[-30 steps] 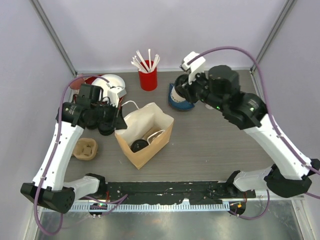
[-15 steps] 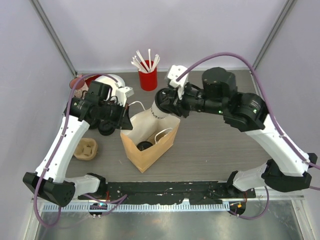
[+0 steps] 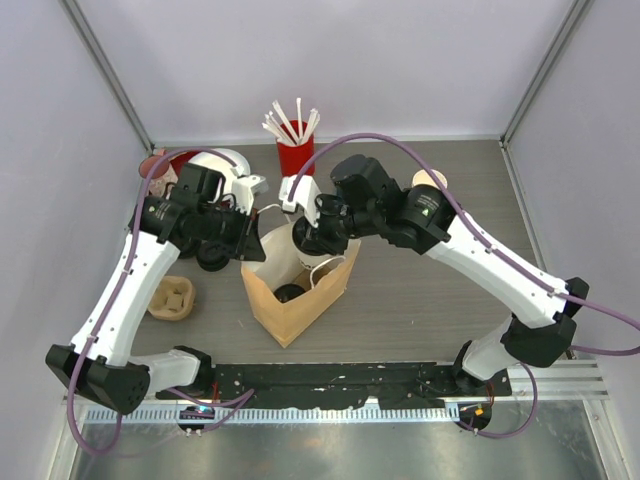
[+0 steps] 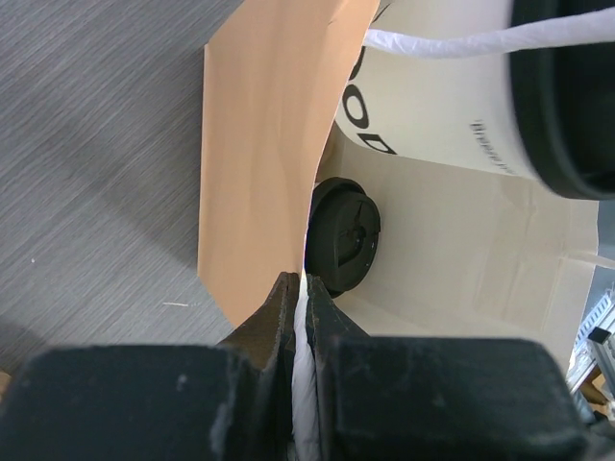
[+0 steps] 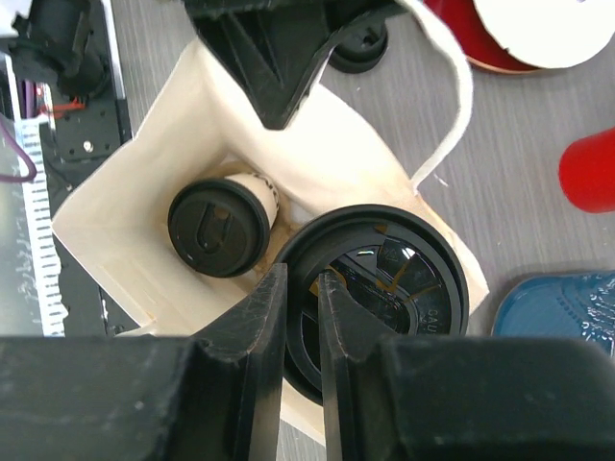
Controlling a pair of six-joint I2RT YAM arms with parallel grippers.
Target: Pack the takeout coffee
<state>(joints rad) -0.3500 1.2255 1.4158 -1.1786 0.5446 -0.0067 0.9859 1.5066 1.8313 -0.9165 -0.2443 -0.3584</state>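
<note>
A brown paper bag (image 3: 300, 300) stands open mid-table. One takeout coffee cup (image 3: 290, 292) with a black lid stands inside it, also showing in the left wrist view (image 4: 344, 235) and the right wrist view (image 5: 219, 229). My right gripper (image 3: 312, 232) (image 5: 300, 274) is shut on the lid rim of the second cup (image 5: 394, 279) and holds it in the bag's mouth, beside the first. That cream cup also shows in the left wrist view (image 4: 442, 106). My left gripper (image 3: 250, 250) (image 4: 303, 279) is shut on the bag's left rim (image 4: 259, 144).
A red straw holder (image 3: 296, 158) stands behind the bag. A lidless cream cup (image 3: 428, 180) is at the back right, partly behind my right arm. A cardboard cup carrier (image 3: 170, 297) lies at the left. A blue saucer (image 5: 557, 307) lies right of the bag.
My right gripper carried the second cup left from the blue saucer to the bag and lowered it into the opening. The left gripper kept hold of the bag, which shifted slightly.
</note>
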